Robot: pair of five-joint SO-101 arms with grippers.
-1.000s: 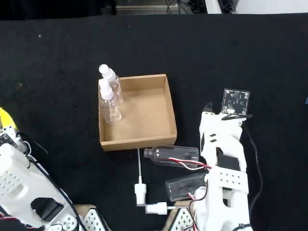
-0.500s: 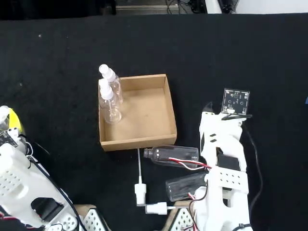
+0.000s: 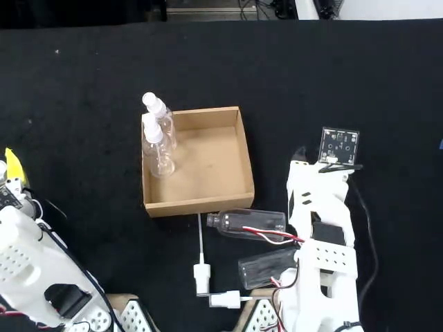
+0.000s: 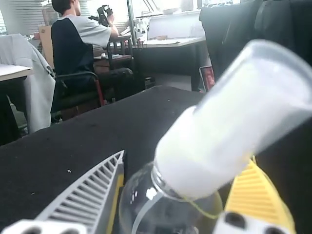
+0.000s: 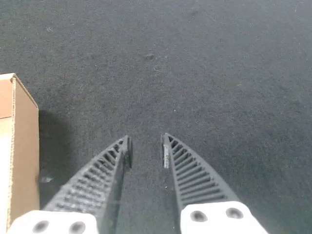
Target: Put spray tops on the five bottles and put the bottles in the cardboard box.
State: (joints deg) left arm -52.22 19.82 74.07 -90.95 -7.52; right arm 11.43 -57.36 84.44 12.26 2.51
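Left wrist view: left gripper [image 4: 185, 163] clamped on capped bottle [image 4: 229, 131], so carry it upright, lower into cardboard box [image 3: 198, 205] beside the two standing bottles [image 3: 158, 151]; right gripper [image 5: 146, 146] parted, empty.

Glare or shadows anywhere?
High view: glints on two capped clear bottles in the brown cardboard box. Left wrist view: bright windows behind; white spray top on the held clear bottle glares. Right wrist view: box throws soft shadow on black tabletop.

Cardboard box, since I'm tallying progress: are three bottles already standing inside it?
No, the cardboard box holds just two capped bottles, standing against one wall.
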